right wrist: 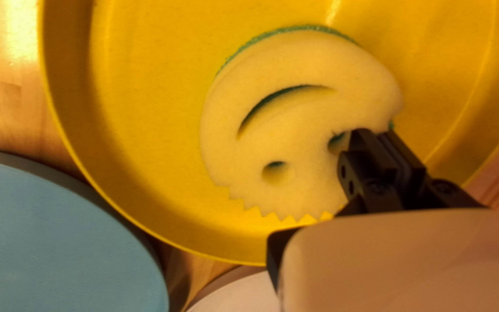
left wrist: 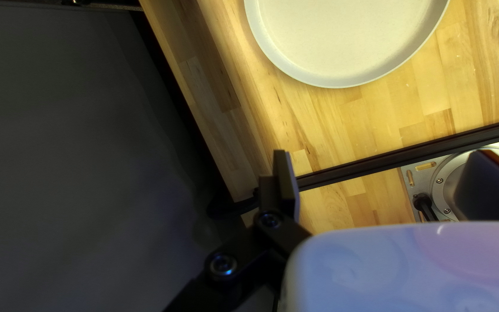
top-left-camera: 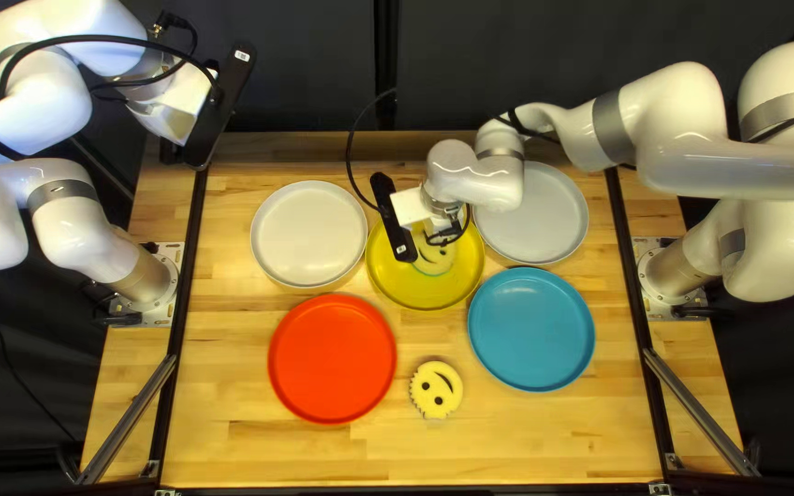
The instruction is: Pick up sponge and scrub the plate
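You have the pick-up half of this task done, as far as I can judge: your right gripper [right wrist: 378, 134] is closed to a narrow pinch on the edge of the smiling sponge [right wrist: 301, 130], which sits inside the yellow plate [right wrist: 140, 115]. The scrubbing is the half I can't score for you. No mark or residue on the plate shows whether any strokes are made, so count them as left to do, then the release at the end.

Look near the centre of the top left view for the sponge: it lies under the right gripper, smooth face up, with its green layer showing beneath. In the right wrist view most of it spreads out ahead of and to one side of the fingertips, well within the plate's rim. That off-centre hold will probably let the far side drag or fold, so keep your sweeps gentle and press down evenly.

Your left gripper [left wrist: 378, 151] is spread wide with nothing in its grasp, up at the upper left of the top left view, and I see no need for it here. A second sponge [top-left-camera: 429, 380] rests on the table [top-left-camera: 544, 441] at lower centre, between the red plate [top-left-camera: 333, 359] and the blue plate [top-left-camera: 532, 329]; leave it alone.
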Controlling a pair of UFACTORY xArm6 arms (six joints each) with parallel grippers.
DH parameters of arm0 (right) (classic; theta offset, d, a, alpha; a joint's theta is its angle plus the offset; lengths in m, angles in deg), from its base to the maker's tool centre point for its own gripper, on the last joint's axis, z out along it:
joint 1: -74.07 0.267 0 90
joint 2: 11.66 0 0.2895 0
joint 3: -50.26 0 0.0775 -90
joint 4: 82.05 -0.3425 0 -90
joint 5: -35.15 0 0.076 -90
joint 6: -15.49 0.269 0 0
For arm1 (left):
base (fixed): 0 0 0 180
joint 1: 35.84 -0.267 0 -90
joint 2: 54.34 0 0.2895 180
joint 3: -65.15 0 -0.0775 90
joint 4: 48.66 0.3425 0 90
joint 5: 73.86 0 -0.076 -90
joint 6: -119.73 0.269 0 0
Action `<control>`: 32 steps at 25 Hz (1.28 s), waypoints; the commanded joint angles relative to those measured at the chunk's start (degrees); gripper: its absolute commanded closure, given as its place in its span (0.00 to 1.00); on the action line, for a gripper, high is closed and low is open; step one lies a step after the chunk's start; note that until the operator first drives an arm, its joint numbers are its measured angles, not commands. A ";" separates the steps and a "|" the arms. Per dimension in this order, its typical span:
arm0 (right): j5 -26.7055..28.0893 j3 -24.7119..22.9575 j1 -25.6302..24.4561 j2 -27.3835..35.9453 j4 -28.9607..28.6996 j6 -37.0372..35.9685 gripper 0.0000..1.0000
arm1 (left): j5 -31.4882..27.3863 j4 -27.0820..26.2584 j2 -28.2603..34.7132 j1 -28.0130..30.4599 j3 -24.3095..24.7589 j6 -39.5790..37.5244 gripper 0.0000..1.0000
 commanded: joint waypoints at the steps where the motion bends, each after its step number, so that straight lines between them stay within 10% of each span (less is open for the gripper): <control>1: 0.40 0.58 -1.70 -0.34 -0.57 -1.45 1.00 | 0.00 0.00 0.00 0.00 0.00 0.00 0.00; 20: -1.77 -8.64 6.99 6.59 2.13 7.28 1.00 | 0.00 0.00 0.00 0.00 0.00 0.00 0.00; 32: 0.96 2.12 2.78 -1.52 -0.44 1.32 1.00 | 0.00 0.00 0.00 0.00 0.00 0.00 0.00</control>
